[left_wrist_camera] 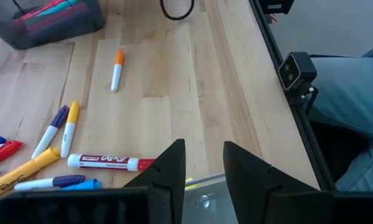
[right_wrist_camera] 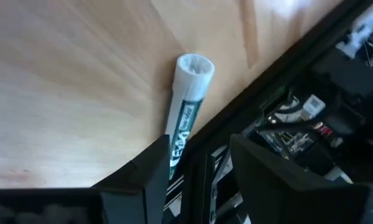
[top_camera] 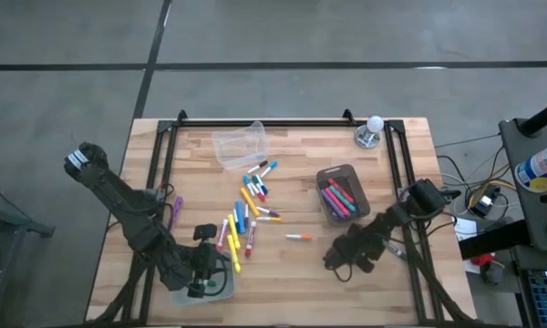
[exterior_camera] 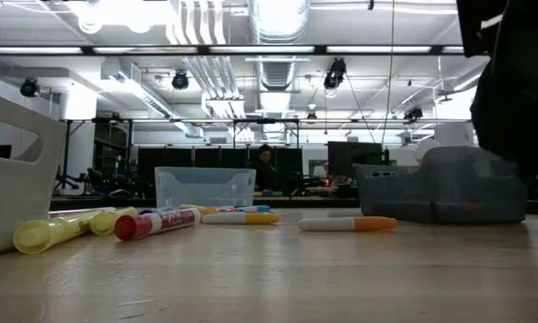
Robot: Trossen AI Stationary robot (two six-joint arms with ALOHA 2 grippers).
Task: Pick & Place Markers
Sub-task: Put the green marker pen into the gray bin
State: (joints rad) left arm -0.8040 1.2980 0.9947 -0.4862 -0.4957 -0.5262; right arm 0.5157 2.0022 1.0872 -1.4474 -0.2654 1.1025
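Markers [top_camera: 246,214]: scattered in a loose cluster at centre frame in the high view, flat on the bench [top_camera: 292,282], mixed yellow, blue, red and pink. More lie packed inside the grey bin [top_camera: 346,169], right of centre. One white marker with an orange cap [top_camera: 298,237] lies alone between cluster and bin, lower centre. One purple marker [top_camera: 176,211] lies left of the cluster, beside the left arm.

White-and-green marker [right_wrist_camera: 188,106]: lies flat on the bench, close along the black edge rail [right_wrist_camera: 286,68], at centre frame in the right wrist view.

Right gripper [right_wrist_camera: 199,155]: low over the bench at lower right of the high view, by the edge rail. Jaws spread. Near end of the white-and-green marker hidden behind one finger [right_wrist_camera: 152,165]; cannot tell whether touching.

Left gripper [left_wrist_camera: 203,149]: at lower left of the high view, above a clear tray [top_camera: 221,290]. Jaws slightly spread, a narrow gap showing between them. Red-capped white marker [left_wrist_camera: 112,162] lies just beyond the tips.

Clear bin [top_camera: 239,146]: upper centre, apart from the cluster.
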